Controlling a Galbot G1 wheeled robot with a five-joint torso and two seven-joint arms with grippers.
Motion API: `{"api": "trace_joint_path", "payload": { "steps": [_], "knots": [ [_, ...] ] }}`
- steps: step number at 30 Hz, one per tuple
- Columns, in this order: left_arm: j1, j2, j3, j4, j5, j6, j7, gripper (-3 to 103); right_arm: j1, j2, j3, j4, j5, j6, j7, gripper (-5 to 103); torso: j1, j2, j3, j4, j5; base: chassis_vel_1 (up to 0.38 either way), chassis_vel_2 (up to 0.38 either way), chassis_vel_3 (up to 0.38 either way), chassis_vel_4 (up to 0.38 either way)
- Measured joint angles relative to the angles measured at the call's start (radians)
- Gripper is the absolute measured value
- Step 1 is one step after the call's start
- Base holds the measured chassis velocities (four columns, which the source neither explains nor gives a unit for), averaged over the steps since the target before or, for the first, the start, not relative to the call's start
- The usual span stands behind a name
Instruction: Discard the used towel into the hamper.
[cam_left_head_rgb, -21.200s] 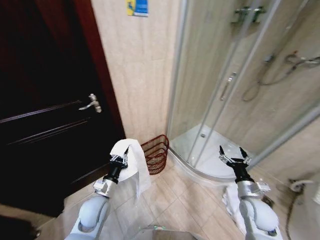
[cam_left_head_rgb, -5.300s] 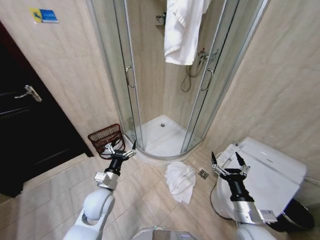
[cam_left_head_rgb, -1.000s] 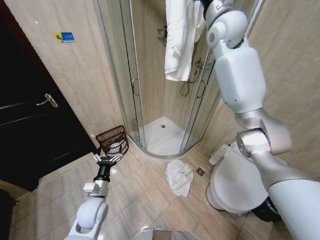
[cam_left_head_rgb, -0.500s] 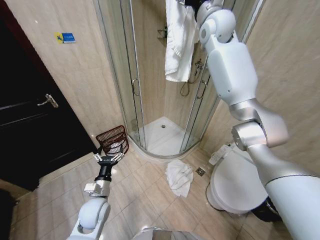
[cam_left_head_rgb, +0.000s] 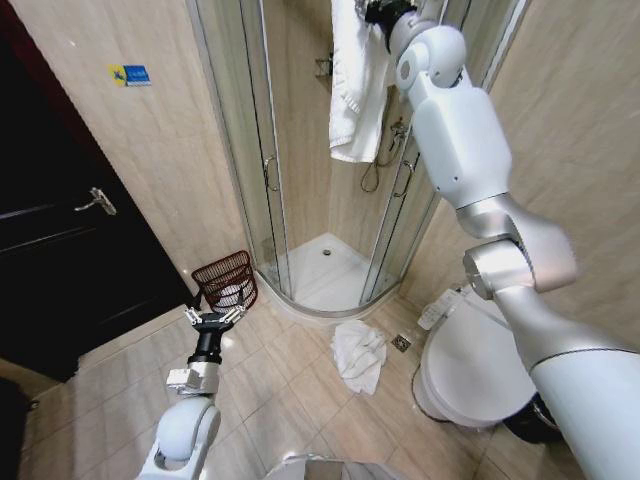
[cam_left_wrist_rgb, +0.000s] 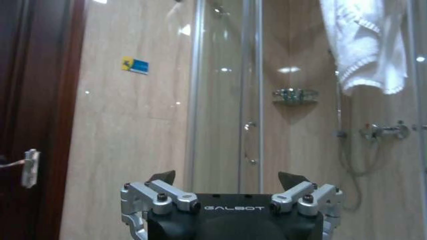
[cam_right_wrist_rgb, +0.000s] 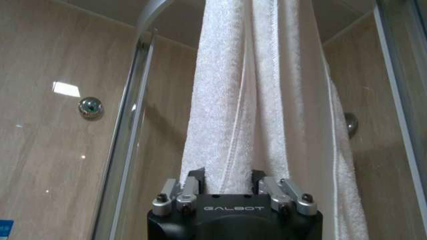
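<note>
A white towel (cam_left_head_rgb: 357, 80) hangs over the top of the glass shower enclosure. My right arm reaches high up to it, and the right gripper (cam_left_head_rgb: 379, 12) is at its upper part. In the right wrist view the right gripper (cam_right_wrist_rgb: 226, 176) has its fingers closed in on a hanging fold of the towel (cam_right_wrist_rgb: 248, 100). The hamper (cam_left_head_rgb: 226, 281), a reddish-brown wire basket, stands on the floor against the wall beside the shower, with something white inside it. My left gripper (cam_left_head_rgb: 212, 318) hovers well above the floor, open and holding nothing (cam_left_wrist_rgb: 228, 177).
Another white towel (cam_left_head_rgb: 358, 353) lies crumpled on the tiled floor between the shower tray (cam_left_head_rgb: 325, 270) and the toilet (cam_left_head_rgb: 470, 372). A dark door (cam_left_head_rgb: 70, 220) is at the left. The glass shower doors (cam_left_head_rgb: 265, 160) stand to the right of the hamper.
My right arm has risen a long way, bringing its gripper against the hanging towel. The hamper and floor towel have stayed where they were.
</note>
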Motion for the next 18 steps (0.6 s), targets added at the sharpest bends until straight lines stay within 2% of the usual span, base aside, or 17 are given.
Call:
{"api": "trace_joint_path", "payload": {
  "steps": [1, 4, 8, 9, 11, 16, 18],
  "knots": [
    [-0.001, 0.001, 0.000, 0.001, -0.001, 0.000, -0.004, 100, 0.000, 0.000, 0.001, 0.000, 0.000, 0.000, 0.000, 41, 0.000, 0.000, 0.000, 0.0000, 0.0000, 0.000, 0.000, 0.000, 0.000],
    [-0.003, 0.003, -0.001, 0.004, -0.002, -0.001, -0.007, 100, 0.002, -0.001, 0.001, 0.004, 0.000, 0.000, 0.000, 37, 0.000, -0.001, -0.001, 0.0000, 0.0000, 0.000, 0.000, 0.000, 0.000],
    [-0.005, -0.001, 0.012, -0.003, -0.003, 0.005, -0.008, 100, -0.006, -0.010, -0.005, 0.025, -0.001, 0.001, 0.001, 20, -0.001, -0.002, -0.001, 0.0002, -0.0002, 0.000, 0.000, 0.000, 0.000],
    [-0.005, -0.001, 0.012, -0.003, -0.003, 0.005, -0.008, 100, -0.006, -0.010, -0.005, 0.025, -0.001, 0.001, 0.001, 20, -0.001, -0.002, -0.001, 0.0002, -0.0002, 0.000, 0.000, 0.000, 0.000],
    [-0.005, -0.004, 0.024, -0.014, -0.002, 0.011, -0.008, 100, -0.025, -0.028, -0.012, 0.053, 0.001, 0.001, 0.008, 13, -0.001, -0.002, -0.001, 0.0002, -0.0001, 0.000, 0.000, 0.000, 0.000],
    [-0.002, -0.003, 0.042, -0.033, 0.001, 0.021, -0.009, 100, -0.078, -0.078, -0.022, 0.146, 0.034, -0.009, 0.047, 4, -0.001, -0.003, -0.002, -0.0001, 0.0002, 0.000, 0.000, 0.000, 0.000],
    [-0.002, -0.003, 0.045, -0.035, 0.002, 0.022, -0.009, 100, -0.095, -0.091, -0.023, 0.180, 0.053, -0.017, 0.063, 4, -0.001, -0.003, -0.002, -0.0001, 0.0002, 0.000, 0.000, 0.000, 0.000]
  ]
}}
